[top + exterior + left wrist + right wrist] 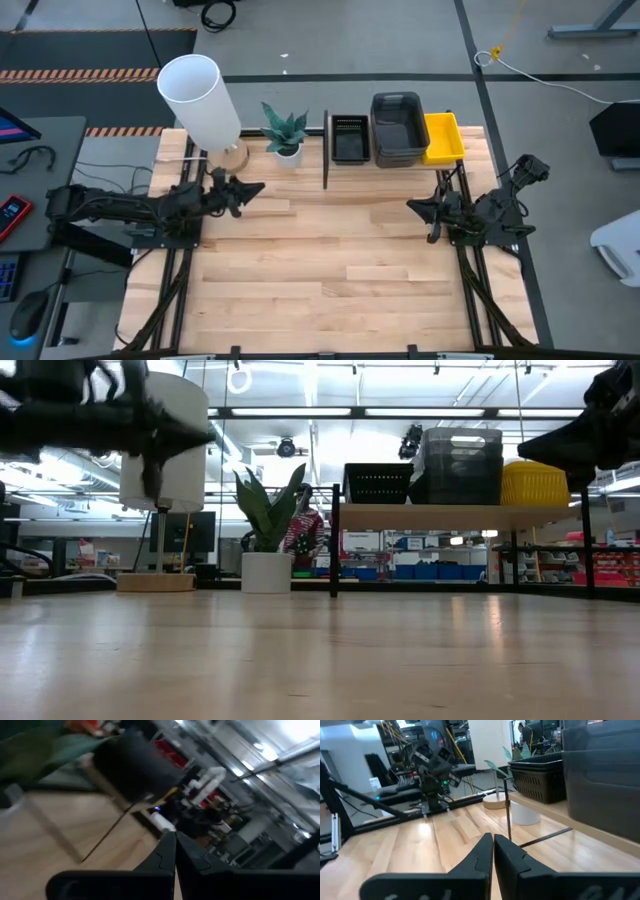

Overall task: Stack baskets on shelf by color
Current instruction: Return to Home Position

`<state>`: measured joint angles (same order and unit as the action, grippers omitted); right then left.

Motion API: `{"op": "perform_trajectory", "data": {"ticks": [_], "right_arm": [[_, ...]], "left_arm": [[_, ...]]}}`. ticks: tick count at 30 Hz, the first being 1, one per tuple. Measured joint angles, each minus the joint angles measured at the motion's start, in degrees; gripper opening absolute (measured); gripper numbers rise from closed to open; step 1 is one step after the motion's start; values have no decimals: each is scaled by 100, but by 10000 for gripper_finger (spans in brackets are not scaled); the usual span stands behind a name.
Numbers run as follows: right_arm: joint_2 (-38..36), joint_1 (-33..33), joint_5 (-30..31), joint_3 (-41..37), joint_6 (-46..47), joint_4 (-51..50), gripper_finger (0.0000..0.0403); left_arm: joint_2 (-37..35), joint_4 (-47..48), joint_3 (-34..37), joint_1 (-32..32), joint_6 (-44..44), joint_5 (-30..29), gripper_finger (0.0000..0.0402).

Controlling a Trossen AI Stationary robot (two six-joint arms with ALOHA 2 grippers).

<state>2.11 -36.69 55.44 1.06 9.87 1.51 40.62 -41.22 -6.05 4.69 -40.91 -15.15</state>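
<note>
The shelf (400,160) stands at the table's far edge, its wooden board (460,515) on black uprights. On it sit three stacks: black mesh baskets (349,137) (377,483) (540,777), smoky grey baskets (399,128) (461,465) and yellow baskets (443,138) (534,483). My left gripper (258,187) (175,836) hovers shut over the table's left side. My right gripper (412,207) (493,838) hovers shut on the right side, nearer than the shelf. Neither holds anything.
A white lamp (203,100) on a wooden base and a small plant in a white pot (287,135) (266,572) stand at the far left, beside the shelf. The wooden tabletop (330,270) stretches bare between the two arms.
</note>
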Motion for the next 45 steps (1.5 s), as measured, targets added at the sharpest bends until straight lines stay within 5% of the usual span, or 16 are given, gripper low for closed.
{"op": "perform_trajectory", "data": {"ticks": [6,18,26,31,35,45], "right_arm": [[0,0,-3,0,-72,27,20],[0,0,-5,0,-65,20,20],[0,0,-5,0,-64,18,19],[0,0,-5,0,-64,17,19],[0,0,-5,0,-62,18,19],[0,0,-5,0,-62,16,19]], "left_arm": [[-581,620,547,-2,-782,-277,5],[-666,591,547,-4,-424,-285,8],[-655,957,547,-4,458,-266,18],[-651,1812,547,-4,2841,-264,16],[-651,2112,547,-4,3909,-265,12],[-653,2143,547,-4,4158,-263,30]]}}
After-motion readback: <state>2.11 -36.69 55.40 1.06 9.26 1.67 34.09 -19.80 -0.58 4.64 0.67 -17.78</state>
